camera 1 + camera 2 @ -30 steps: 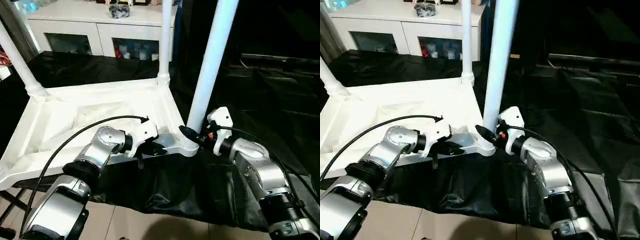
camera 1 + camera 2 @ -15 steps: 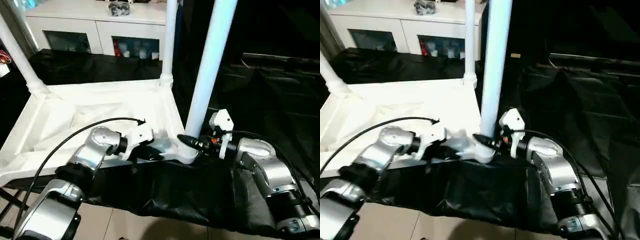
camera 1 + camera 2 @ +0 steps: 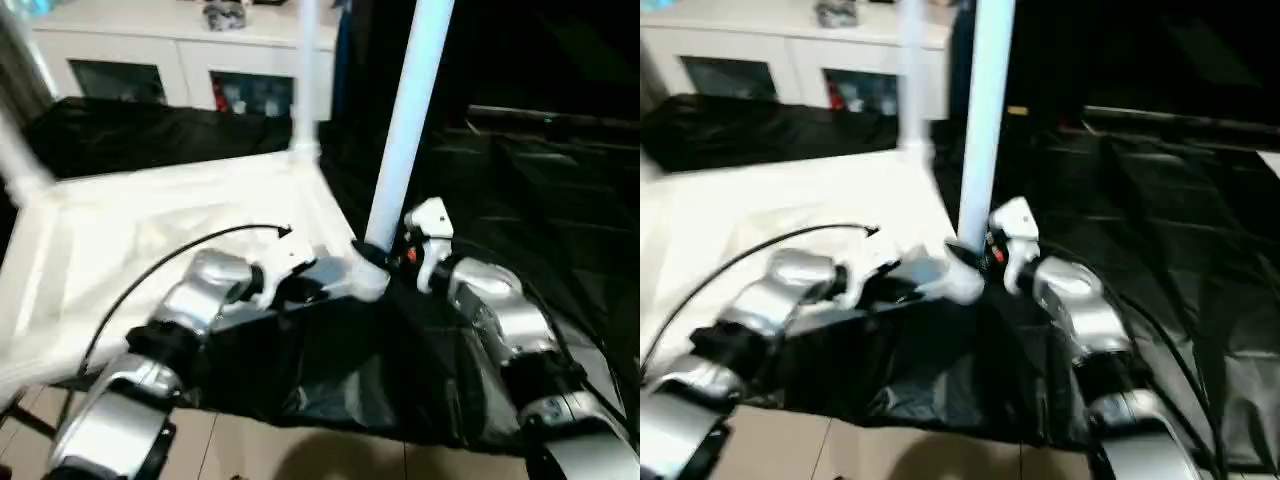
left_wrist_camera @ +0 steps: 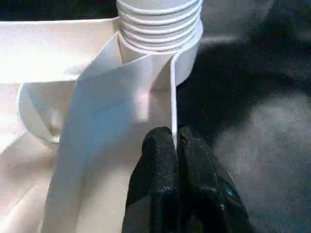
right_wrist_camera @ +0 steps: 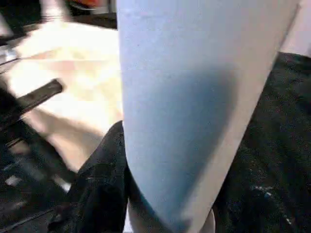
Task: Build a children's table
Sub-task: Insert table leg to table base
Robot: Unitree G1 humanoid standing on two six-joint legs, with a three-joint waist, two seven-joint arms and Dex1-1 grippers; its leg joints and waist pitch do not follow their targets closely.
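The children's table lies upside down on black cloth, its white top (image 3: 150, 220) facing me and its legs pointing up. My left gripper (image 3: 300, 290) is shut on the thin raised rim (image 4: 172, 97) beside the near right corner socket (image 4: 160, 29). A long white leg (image 3: 405, 120) stands in that socket. My right gripper (image 3: 372, 258) is shut around the base of that leg (image 5: 194, 97), with one black finger (image 5: 102, 184) showing beside it. Two more legs rise from the far corner (image 3: 305, 70) and the left corner (image 3: 20, 160).
A white cabinet (image 3: 150, 50) with shelf openings stands behind the table. Black cloth (image 3: 520, 190) covers the surface to the right and hangs over the front edge. Light floor (image 3: 250, 450) shows below. A black cable (image 3: 180, 255) loops over my left forearm.
The head view has shifted and blurred. Both grippers keep their holds. My right forearm has swung in closer to the leg.
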